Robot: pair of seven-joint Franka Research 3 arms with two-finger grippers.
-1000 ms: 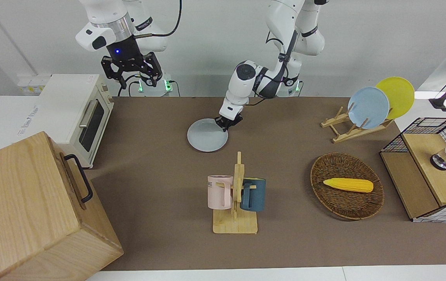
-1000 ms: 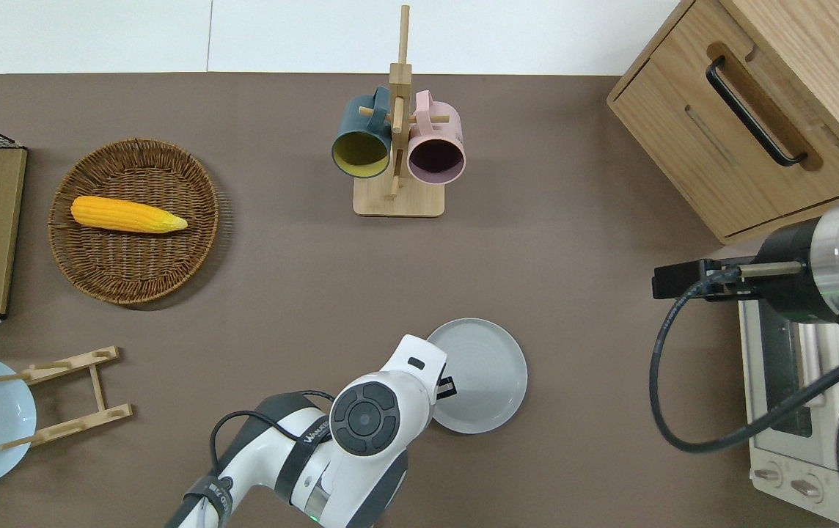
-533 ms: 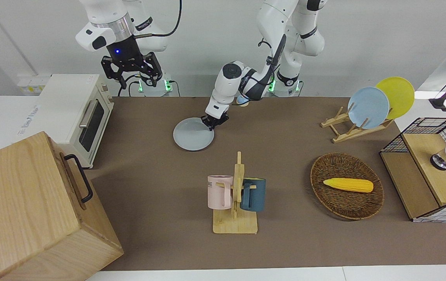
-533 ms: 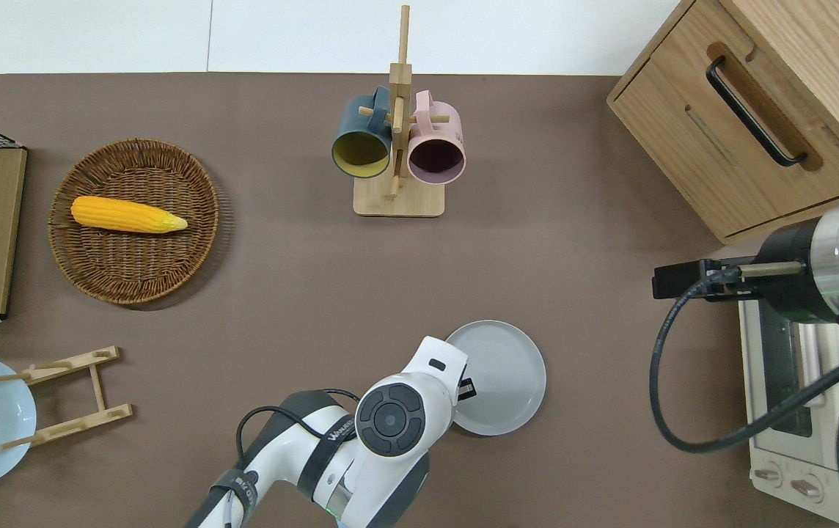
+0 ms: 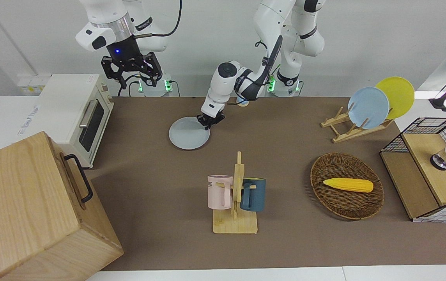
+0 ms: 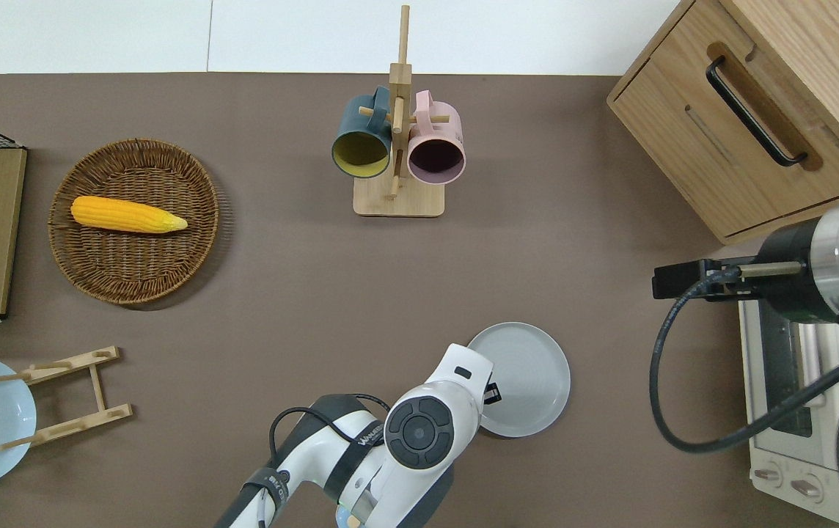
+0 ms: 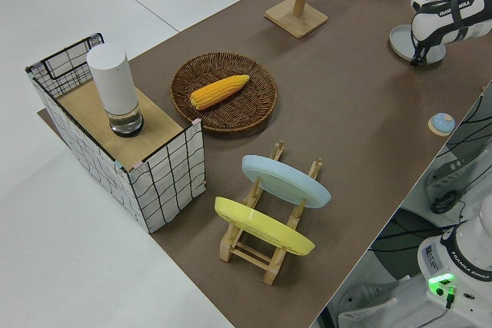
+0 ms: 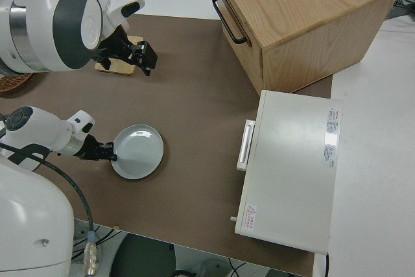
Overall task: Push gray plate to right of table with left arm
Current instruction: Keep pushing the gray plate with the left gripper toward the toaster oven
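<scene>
The gray plate (image 5: 189, 133) (image 6: 526, 380) (image 8: 137, 152) lies flat on the brown table (image 5: 149, 175), close to the robots and between their two bases. My left gripper (image 5: 208, 121) (image 6: 491, 394) (image 8: 107, 152) is down at table height, shut, and pressed against the plate's rim on the side toward the left arm's end of the table. Nothing is held in it. The white left arm hides a strip of that rim in the overhead view. My right gripper (image 5: 135, 78) is parked and open.
A toaster oven (image 5: 76, 113) and a wooden box (image 5: 32, 207) stand at the right arm's end. A mug rack (image 5: 234, 195) is mid-table, farther from the robots. A basket with corn (image 5: 347, 185), a plate rack (image 5: 367, 107) and a wire shelf (image 5: 433, 164) fill the left arm's end.
The left gripper has slid the gray plate along the mat toward the right arm's end of the table, nearer the toaster oven. The right arm has not moved.
</scene>
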